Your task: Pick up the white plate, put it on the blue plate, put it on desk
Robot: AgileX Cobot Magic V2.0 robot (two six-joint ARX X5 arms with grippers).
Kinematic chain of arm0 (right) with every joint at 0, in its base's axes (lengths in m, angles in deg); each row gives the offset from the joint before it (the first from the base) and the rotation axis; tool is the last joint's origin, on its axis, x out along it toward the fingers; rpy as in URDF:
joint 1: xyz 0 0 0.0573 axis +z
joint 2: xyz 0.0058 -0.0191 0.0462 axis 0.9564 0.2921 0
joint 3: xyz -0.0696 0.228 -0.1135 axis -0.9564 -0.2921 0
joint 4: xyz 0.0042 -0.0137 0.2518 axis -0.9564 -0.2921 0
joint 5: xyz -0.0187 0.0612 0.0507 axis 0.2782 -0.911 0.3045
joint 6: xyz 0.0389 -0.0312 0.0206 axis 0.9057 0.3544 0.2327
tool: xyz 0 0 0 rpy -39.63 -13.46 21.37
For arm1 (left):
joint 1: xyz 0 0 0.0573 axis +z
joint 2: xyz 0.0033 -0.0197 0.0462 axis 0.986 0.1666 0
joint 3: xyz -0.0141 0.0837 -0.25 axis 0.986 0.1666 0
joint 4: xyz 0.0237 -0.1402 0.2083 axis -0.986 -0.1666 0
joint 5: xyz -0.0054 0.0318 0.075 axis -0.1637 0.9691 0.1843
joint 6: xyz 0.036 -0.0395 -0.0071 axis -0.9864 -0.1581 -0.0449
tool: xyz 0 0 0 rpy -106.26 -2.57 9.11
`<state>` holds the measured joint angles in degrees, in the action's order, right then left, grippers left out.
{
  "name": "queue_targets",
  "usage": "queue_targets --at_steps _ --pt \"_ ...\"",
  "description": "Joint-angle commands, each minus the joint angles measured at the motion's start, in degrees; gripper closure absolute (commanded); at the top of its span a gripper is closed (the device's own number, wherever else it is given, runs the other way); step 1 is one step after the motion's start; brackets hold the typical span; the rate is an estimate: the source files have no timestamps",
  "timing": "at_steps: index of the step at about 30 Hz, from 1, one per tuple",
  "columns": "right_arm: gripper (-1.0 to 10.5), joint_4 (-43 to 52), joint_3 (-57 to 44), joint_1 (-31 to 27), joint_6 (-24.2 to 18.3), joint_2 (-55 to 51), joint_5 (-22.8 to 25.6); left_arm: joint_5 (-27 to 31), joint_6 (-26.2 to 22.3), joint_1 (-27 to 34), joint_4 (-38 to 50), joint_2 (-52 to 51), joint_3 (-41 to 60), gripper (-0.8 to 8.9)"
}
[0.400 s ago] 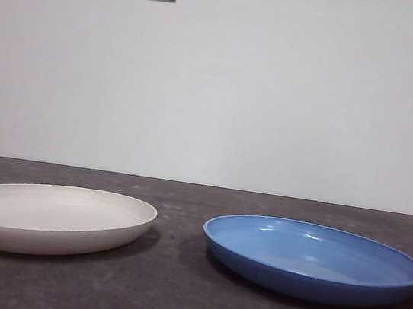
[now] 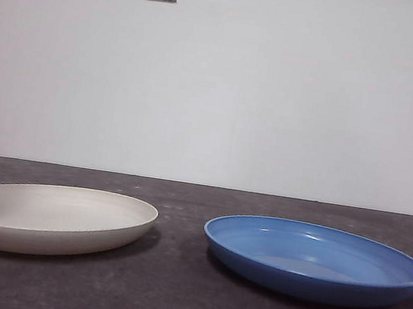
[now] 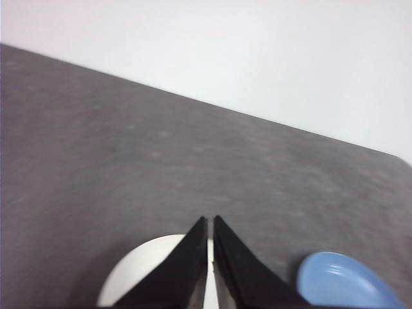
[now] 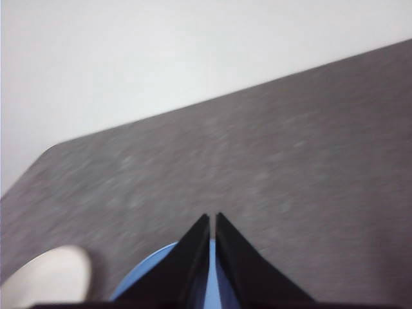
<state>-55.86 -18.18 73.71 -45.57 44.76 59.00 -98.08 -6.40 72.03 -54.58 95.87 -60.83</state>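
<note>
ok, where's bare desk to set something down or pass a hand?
Free: the strip of dark grey-brown desk between the round cream-white plate and the glossy round blue plate, the band behind both plates up to the wall, and the near edge in front. Neither plate holds anything.

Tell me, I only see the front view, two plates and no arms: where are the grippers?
Observer: The left gripper hangs high above the round cream-white matte plate; its wrist view shows that plate beneath the jaws.
Operator: Is it open?
Observer: No, its jaws are shut, empty, with only a slit between them.
Operator: And the other?
Observer: The right gripper hangs above the round glossy blue plate, also shut and empty.
Operator: Anything else on the desk?
Observer: The wrist views show only mottled grey-brown tabletop beyond the plates.
</note>
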Motion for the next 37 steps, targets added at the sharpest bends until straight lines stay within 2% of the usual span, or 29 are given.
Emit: queue_targets --at_steps 1,6,14,16,20,25,27,30,32,35,37 --pt "9.4 -3.6 5.2 0.1 -0.9 4.3 -5.2 -3.1 -0.4 -0.9 -0.3 3.5 -5.3 7.98" --pt "9.4 -8.4 13.2 1.6 -5.4 10.2 -11.8 -7.3 -0.6 -4.0 -2.1 9.0 -11.9 7.98" --pt "9.4 -16.9 23.2 8.9 -12.5 16.0 -13.9 -11.0 -6.7 -12.0 -9.9 14.4 -18.6 7.98" --pt "9.4 -18.8 24.5 10.0 -14.0 17.0 -16.5 -11.0 -7.3 -14.2 -10.7 14.6 -19.0 7.98" --pt "9.4 -20.2 25.5 10.5 -15.0 17.7 -22.3 -11.6 -7.4 -16.5 -10.8 14.6 -19.0 7.93" --pt "9.4 -20.1 25.5 10.4 -15.0 17.6 -22.1 -11.6 -7.4 -16.9 -10.8 14.6 -19.0 7.75" --pt "9.4 -20.5 25.4 10.4 -15.0 17.6 -22.1 -11.6 -7.4 -16.9 -10.8 14.6 -19.0 7.09" --pt "8.8 -20.5 25.4 10.4 -15.0 17.7 -22.1 -11.6 -7.4 -16.9 -10.8 14.6 -19.0 4.86" --pt "7.2 -20.5 25.4 10.4 -15.0 17.7 -22.1 -11.6 -7.5 -16.9 -10.8 14.6 -19.0 3.47" --pt "4.4 -20.5 25.4 10.4 -14.9 17.7 -21.8 -11.6 -7.4 -16.9 -10.7 14.6 -19.0 2.35" --pt "3.6 -20.5 25.4 10.4 -14.9 17.7 -21.2 -11.6 -7.4 -16.9 -10.6 14.6 -19.0 1.85"
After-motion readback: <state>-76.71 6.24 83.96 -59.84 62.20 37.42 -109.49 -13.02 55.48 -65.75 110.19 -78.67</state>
